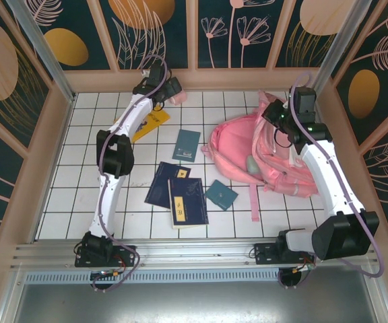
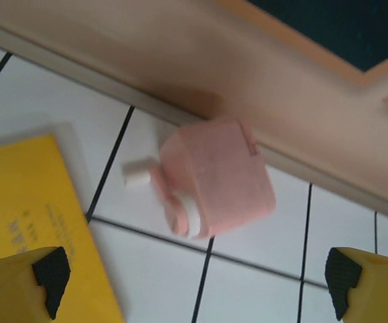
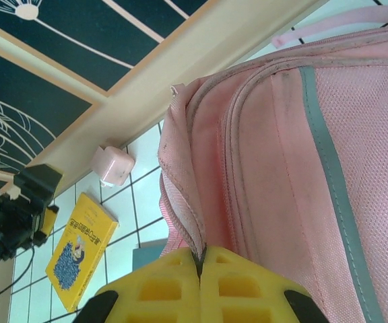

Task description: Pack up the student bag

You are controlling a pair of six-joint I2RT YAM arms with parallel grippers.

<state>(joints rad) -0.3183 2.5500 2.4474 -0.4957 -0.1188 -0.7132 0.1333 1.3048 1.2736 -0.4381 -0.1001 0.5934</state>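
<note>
The pink student bag (image 1: pixel 238 145) lies to the right on the tiles (image 1: pixel 79 195); the right gripper (image 3: pixel 199 259) is clenched on its opening's fabric edge. The left gripper (image 2: pixel 195 276) hangs spread wide above a small pink box (image 2: pixel 217 178).

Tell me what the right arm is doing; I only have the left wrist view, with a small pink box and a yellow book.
Observer: The right gripper is shut on the zip edge of the student bag.
Operator: Where does the bag lie?
Observer: On the tiled table, right of centre.
Operator: Anything else lying outside it?
Observer: Two dark blue books overlap mid-table, with a teal book just beyond them.
</note>
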